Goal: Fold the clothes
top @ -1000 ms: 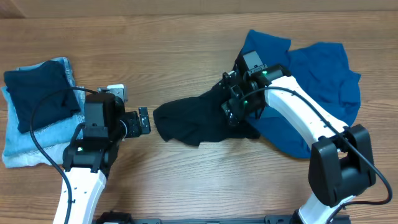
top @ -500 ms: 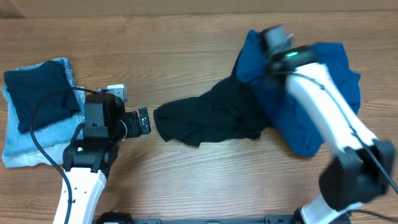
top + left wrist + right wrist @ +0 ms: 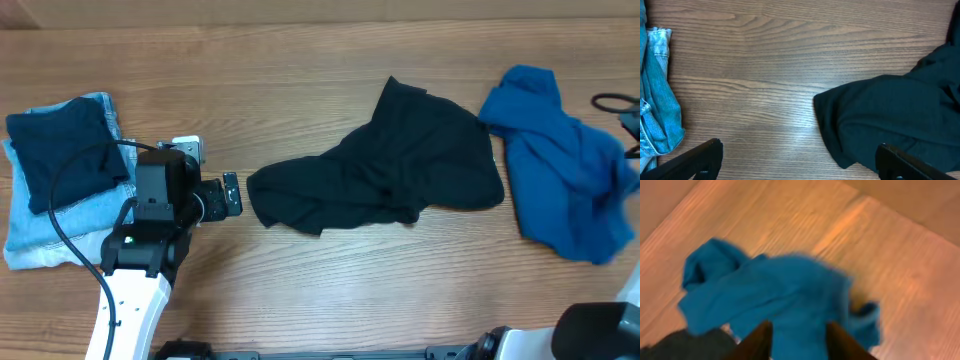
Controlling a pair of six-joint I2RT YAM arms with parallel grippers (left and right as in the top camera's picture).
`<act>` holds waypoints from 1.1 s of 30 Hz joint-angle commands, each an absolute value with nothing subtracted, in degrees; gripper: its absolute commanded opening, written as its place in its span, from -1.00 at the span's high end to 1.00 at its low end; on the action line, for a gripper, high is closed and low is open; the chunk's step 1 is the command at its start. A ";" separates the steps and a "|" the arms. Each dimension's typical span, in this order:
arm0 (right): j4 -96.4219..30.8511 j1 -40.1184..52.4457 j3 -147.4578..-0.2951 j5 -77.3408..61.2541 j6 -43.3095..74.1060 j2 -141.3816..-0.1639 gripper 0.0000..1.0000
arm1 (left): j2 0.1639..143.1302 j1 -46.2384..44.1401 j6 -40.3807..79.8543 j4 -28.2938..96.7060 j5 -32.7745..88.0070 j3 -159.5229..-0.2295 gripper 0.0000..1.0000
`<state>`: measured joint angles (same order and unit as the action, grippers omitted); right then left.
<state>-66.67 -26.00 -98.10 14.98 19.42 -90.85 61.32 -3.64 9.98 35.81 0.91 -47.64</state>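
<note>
Black garment point(image 3: 390, 165) is lying crumpled mid-table point(image 3: 300, 60), apart from the teal-blue garment point(image 3: 560, 180) bunching near the right edge. Left gripper point(image 3: 232, 193) is hovering just beside the black cloth, jaws spread wide, grasping nothing. Right gripper point(image 3: 799, 340) is showing blurred over the teal cloth; its grip cannot be told.

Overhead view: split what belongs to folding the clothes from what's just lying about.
Job in hand: black garment; teal-blue garment; light-blue jeans; dark folded cloth on top of them.
Lying about: nothing.
</note>
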 commanded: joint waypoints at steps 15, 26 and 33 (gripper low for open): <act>-62.48 -1.80 -76.05 -9.32 -2.39 -95.35 0.17 | 73.25 -3.40 9.89 37.01 11.90 -48.82 -1.00; -59.20 -0.97 -72.73 -9.32 -2.37 -95.50 0.07 | 86.21 -3.40 9.96 32.77 27.29 -48.82 -0.29; -59.18 -0.97 -72.73 -9.32 -2.37 -95.50 -0.04 | 87.11 -3.40 14.24 35.97 27.35 -48.80 -0.36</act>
